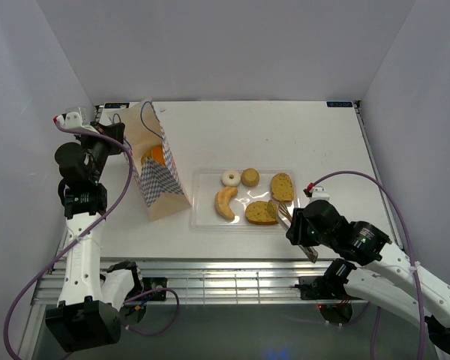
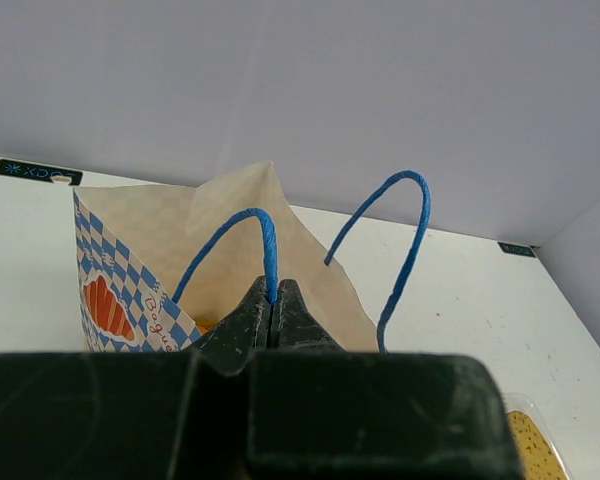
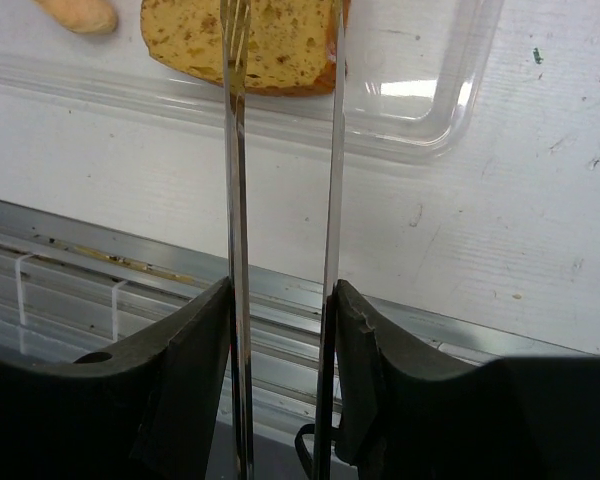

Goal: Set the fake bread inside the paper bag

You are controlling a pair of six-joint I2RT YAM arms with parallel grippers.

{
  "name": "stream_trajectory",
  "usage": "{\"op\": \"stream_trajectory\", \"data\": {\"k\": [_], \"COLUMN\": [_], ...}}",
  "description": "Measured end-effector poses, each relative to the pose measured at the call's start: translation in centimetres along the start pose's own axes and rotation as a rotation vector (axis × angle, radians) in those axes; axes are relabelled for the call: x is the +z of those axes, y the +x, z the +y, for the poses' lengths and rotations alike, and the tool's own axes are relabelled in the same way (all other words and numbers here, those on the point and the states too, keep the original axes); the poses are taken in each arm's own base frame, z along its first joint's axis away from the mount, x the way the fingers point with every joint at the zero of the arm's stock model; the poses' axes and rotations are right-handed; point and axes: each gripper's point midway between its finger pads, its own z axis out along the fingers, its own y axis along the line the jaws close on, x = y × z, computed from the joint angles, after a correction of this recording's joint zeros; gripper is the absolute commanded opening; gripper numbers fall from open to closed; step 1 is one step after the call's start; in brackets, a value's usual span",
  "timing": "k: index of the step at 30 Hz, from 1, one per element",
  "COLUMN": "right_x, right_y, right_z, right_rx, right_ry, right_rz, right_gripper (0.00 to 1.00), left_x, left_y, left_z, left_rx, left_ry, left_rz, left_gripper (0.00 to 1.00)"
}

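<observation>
The paper bag (image 1: 159,182) stands open at the table's left, with orange fake bread (image 1: 156,155) showing inside it. My left gripper (image 2: 274,295) is shut on the bag's near blue cord handle (image 2: 268,245) and holds it up. A clear tray (image 1: 202,222) carries a toast slice (image 1: 261,213), a second toast slice (image 1: 283,186), a pale crescent (image 1: 225,202), a white ring (image 1: 230,178) and a small bun (image 1: 250,177). My right gripper (image 3: 282,295) holds metal tongs (image 3: 235,150). The tong tips are over the near toast slice's right end.
The tray's near rim (image 3: 400,140) lies between the tong tips and the table's metal front edge (image 3: 100,250). White walls close in the table at the back and both sides. The bag's second blue handle (image 2: 405,240) stands free.
</observation>
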Motion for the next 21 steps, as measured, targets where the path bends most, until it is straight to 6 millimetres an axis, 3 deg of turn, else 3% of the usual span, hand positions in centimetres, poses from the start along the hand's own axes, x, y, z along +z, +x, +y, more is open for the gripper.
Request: {"op": "stream_trajectory", "data": {"k": [21], "right_x": [0.7], "right_y": [1.7], "right_z": [-1.4], "right_rx": [0.031], "right_ry": [0.063], "right_rz": [0.046], "right_gripper": [0.47], "left_x": [0.1], "left_y": [0.2], "left_z": [0.1], "left_rx": [-0.01], "left_ry": [-0.001], "left_rz": [0.006], "left_gripper": [0.0]}}
